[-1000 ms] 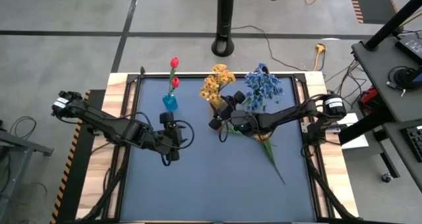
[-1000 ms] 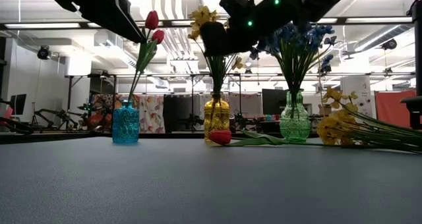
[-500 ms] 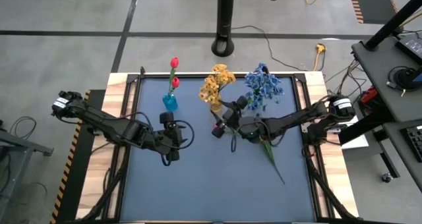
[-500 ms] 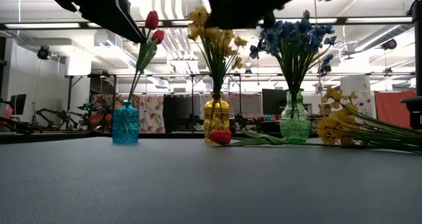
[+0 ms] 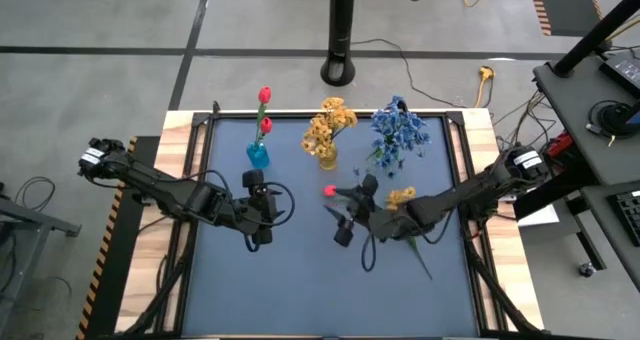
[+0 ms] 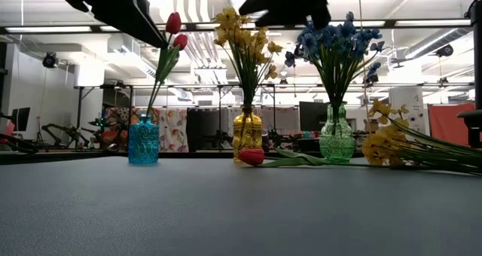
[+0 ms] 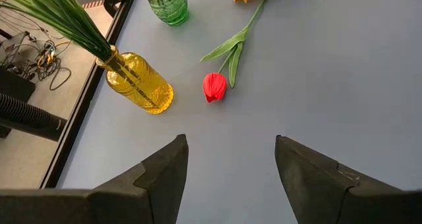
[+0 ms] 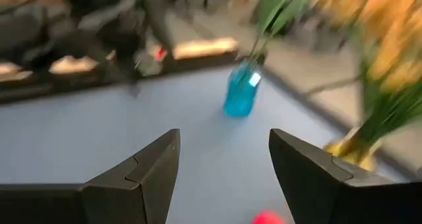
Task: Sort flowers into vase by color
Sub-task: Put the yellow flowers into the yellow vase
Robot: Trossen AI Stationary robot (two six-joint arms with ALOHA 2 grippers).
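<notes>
On the dark blue-grey table mat three small glass vases stand in a row along the far edge: a blue glass vase with two red tulip buds, a yellow glass vase with yellow clustered sprigs, and a green glass vase with blue clustered sprigs. The sorting looks mostly done, and the step in hand seems to be the approach to one of the leftovers: a loose red tulip on a thin green stem lies flat on the mat just in front of the yellow vase, and a loose yellow sprig lies to the right of it, nearer the green vase. The right gripper hangs above the mat with its fingers spread and nothing between them; the red bud lies near it, toward the vases, with the stem running back beneath that arm. The left gripper waits empty, jaws apart, over the left middle of the mat, in front of the blue vase. The next move probably calls for lowering onto the thin stem, closing on it, and carrying the flower upright across to the blue vase's narrow neck.
</notes>
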